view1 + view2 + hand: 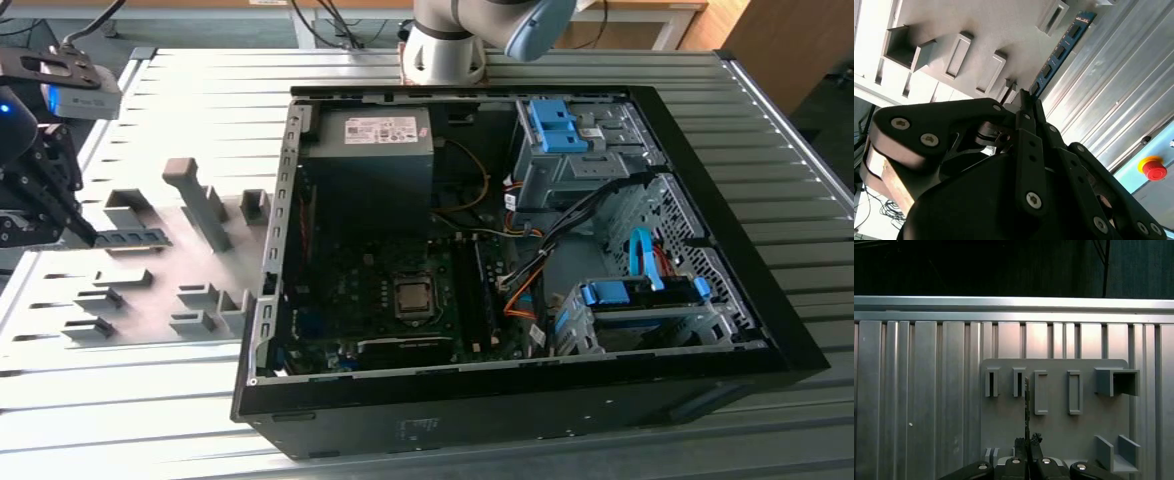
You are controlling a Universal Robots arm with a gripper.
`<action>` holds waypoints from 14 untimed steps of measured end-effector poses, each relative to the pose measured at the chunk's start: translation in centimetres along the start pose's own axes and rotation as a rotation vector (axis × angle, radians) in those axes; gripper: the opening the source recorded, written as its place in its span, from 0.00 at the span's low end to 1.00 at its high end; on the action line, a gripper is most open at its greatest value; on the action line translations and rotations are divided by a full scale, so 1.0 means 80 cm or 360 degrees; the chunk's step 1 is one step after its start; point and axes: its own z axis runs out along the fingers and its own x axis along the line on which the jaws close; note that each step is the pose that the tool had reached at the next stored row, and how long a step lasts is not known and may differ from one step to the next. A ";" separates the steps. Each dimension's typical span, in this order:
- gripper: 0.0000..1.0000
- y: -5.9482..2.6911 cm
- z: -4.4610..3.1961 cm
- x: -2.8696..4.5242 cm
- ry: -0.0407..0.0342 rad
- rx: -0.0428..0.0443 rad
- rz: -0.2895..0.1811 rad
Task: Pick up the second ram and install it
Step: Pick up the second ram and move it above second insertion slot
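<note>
The bench (200,80) has a top of ribbed, silvery aluminium profiles, with long parallel grooves that catch a pale glare. In the exterior view, grey-green floor (214,32) lies past the bench's far edge. Dark cables (324,18) hang there, next to a light wooden desk (654,12). A brown wooden panel (781,45) stands off the far corner. In the first wrist view, the space beyond the bench's edge rail is dark (979,265). In the second wrist view, a red push button (1155,169) sits on a pale blue surface (1131,175) beside the bench. Loose cables (874,210) lie on a bright floor.
</note>
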 end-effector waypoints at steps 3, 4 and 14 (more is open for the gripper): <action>0.14 0.000 -0.0051 -0.0002 0.0000 0.0000 0.0000; 0.14 0.000 -0.0069 -0.0002 0.0000 0.0000 0.0000; 0.14 0.000 -0.0263 -0.0008 0.0000 0.0000 0.0000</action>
